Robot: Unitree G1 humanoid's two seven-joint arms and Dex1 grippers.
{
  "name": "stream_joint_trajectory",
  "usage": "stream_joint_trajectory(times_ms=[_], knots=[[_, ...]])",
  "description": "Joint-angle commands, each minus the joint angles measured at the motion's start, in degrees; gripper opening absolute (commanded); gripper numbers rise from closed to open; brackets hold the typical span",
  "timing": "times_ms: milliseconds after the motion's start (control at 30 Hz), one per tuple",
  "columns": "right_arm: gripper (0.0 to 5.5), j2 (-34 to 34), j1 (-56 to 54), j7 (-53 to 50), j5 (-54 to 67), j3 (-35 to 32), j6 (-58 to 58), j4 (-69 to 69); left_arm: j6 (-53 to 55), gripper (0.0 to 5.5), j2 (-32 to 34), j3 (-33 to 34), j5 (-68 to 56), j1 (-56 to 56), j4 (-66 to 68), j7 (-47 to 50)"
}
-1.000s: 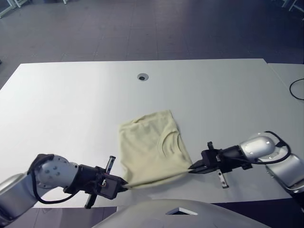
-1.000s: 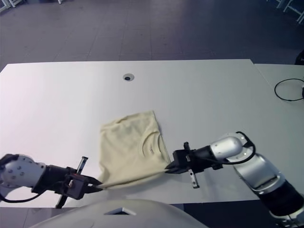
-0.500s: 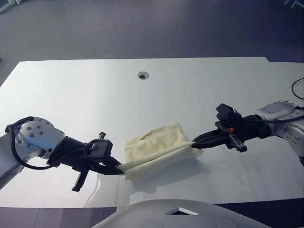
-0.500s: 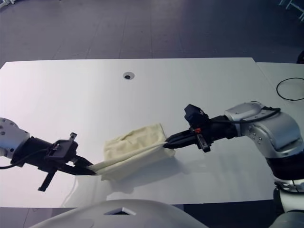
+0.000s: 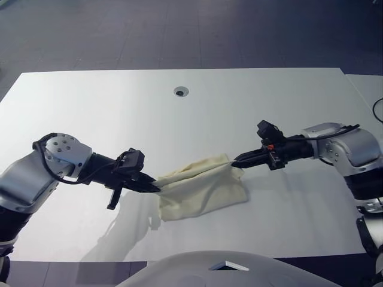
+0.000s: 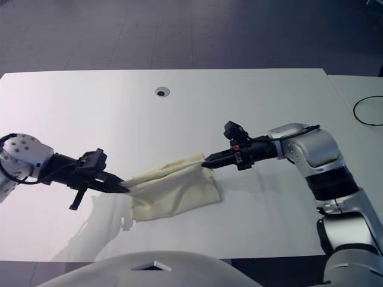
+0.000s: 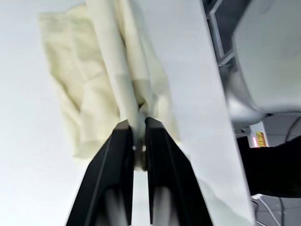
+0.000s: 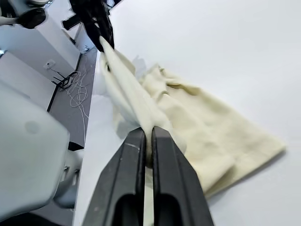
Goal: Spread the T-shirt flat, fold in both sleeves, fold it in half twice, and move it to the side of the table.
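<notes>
The pale yellow T-shirt (image 5: 200,185) hangs folded between my two grippers above the near middle of the white table (image 5: 191,119). Its top edge is pulled taut and its lower part drapes onto the tabletop. My left gripper (image 5: 157,186) is shut on the shirt's left corner, seen close in the left wrist view (image 7: 137,136). At the shirt's right corner my right gripper (image 5: 235,161) is shut on the cloth; the right wrist view shows its fingers (image 8: 162,155) pinching a fold. Both grippers are raised a little off the table.
A round cable grommet (image 5: 180,91) sits in the table near its far edge. A second table with a black cable loop (image 6: 366,110) adjoins on the right. Bare tabletop lies to the left, right and beyond the shirt.
Both grippers lifted the shirt's near edge and carried it away from the table's front edge. The shirt went from lying flat to hanging folded between them.
</notes>
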Motion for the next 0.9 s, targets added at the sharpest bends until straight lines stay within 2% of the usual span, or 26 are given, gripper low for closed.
stream_joint_trajectory(times_ms=[33,67,167,267,400,500,633,900], knots=[[0.02,2.5,-1.7,-0.1,-3.3,0.7,-2.8,5.0,-1.4,0.18,-3.6,-2.3,5.1,-2.4,4.1,1.3],[0.02,3.1,-1.4,-0.4,-4.3,0.8,-4.0,5.6,-1.7,0.18,-4.6,-2.6,6.5,-2.8,5.0,2.3],[0.68,6.0,-1.6,-7.0,-8.5,-1.2,-7.6,9.6,-0.8,0.87,-8.6,-2.1,9.9,-5.4,9.0,7.3],[1.11,9.8,-2.3,-17.1,-10.9,-7.2,-13.6,11.6,-0.5,1.31,-10.7,1.4,10.3,-5.7,11.0,11.5],[1.73,12.3,0.8,-23.9,-10.2,-12.7,-16.2,2.2,1.8,1.96,-11.8,7.5,10.3,-4.5,9.1,18.2],[2.29,10.4,6.6,-20.4,-6.8,-10.9,-14.2,-11.1,4.9,2.54,-11.8,11.9,8.6,-0.9,3.2,21.6],[2.91,5.5,12.8,-11.2,5.7,-8.9,-2.6,-23.3,8.6,3.18,-11.9,13.4,4.1,3.7,-6.0,21.4],[4.04,5.4,12.0,-9.0,4.6,-5.0,-1.0,-17.3,13.9,4.36,-12.9,14.0,-6.9,9.6,-17.0,19.5]])
